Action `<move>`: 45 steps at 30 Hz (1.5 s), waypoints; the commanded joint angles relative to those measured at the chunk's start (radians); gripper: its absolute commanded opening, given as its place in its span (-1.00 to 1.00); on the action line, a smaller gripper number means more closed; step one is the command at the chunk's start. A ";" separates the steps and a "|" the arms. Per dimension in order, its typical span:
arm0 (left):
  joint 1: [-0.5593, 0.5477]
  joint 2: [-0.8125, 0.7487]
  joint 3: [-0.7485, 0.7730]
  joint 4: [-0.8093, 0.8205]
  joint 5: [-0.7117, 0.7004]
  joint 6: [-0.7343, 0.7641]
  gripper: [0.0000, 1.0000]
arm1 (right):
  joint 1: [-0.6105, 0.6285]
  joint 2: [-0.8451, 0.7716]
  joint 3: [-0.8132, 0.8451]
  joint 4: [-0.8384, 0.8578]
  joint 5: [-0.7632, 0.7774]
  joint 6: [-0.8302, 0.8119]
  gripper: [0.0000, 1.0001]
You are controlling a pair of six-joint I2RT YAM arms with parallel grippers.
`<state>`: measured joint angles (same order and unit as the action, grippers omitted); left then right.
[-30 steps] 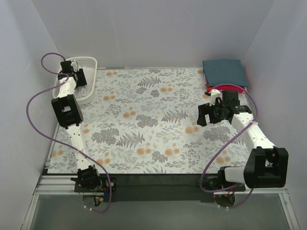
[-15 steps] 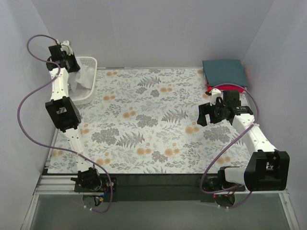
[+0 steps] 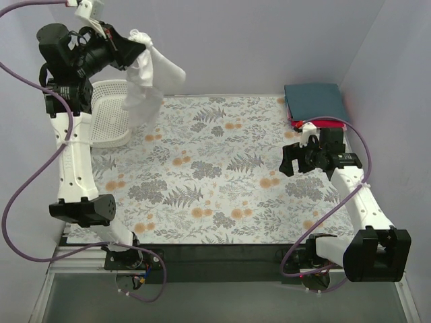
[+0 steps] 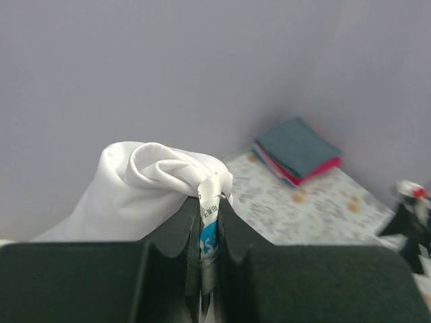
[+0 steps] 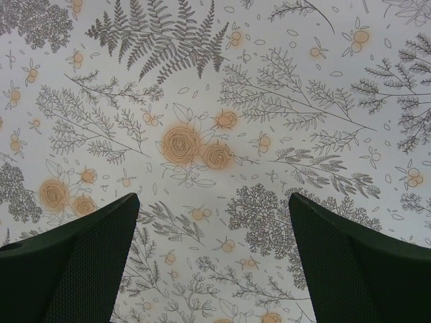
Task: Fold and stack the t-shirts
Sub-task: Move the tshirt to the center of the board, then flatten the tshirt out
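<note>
Pinching a bunched fold of the white t-shirt [image 4: 145,178], the left gripper [image 4: 210,202] is keeping its jaws almost shut on the cloth. A blue and white label [image 4: 208,237] is showing in the slit between them, so the grip is probably sitting near the neck. The rest of the shirt is hanging beneath the gripper in a loose twist. It appears to be dangling above the white mesh basket [image 3: 108,124] and the floral table cloth [image 3: 215,182] and not resting on either.

Well across the cloth from that gripper, the right gripper [image 5: 212,202] is hovering with its fingers spread wide and holding nothing, facing bare flowered cloth. Beyond it, in the far corner, the folded dark teal t-shirt [image 3: 315,101] is lying on the red t-shirt [image 3: 335,123] as a flat stack.

Doing this step well is, in my judgement, a matter of laying out, not dropping. That means carrying the shirt toward the open cloth between the two grippers, then lowering until the hanging end is touching down first. After that, drawing the pinch away should make the body spread flat. One pinch is leaving the fabric twisted, so the right gripper is likely needed on a second point. A slow swing would help keep the loose cloth from catching the basket rim.
</note>
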<state>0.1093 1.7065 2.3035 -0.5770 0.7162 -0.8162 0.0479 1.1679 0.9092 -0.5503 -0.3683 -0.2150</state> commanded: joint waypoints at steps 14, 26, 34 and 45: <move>0.140 -0.157 -0.633 -0.150 0.594 -0.099 0.89 | -0.026 -0.044 0.051 -0.049 -0.052 -0.046 0.97; 0.267 -0.211 -0.961 -0.531 0.329 0.719 0.79 | 0.085 0.116 0.086 -0.175 -0.124 -0.168 0.48; -0.095 -0.453 -1.300 -0.313 0.091 0.755 0.23 | 0.244 0.248 0.037 -0.200 -0.018 -0.198 -0.10; -0.235 -0.427 -1.371 -0.271 0.028 0.715 0.46 | 0.283 0.391 0.062 -0.234 -0.191 -0.202 -0.02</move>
<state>-0.1089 1.2972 0.9543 -0.8925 0.7815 -0.1009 0.3233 1.5433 0.9516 -0.7441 -0.4751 -0.3981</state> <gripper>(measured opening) 0.719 0.479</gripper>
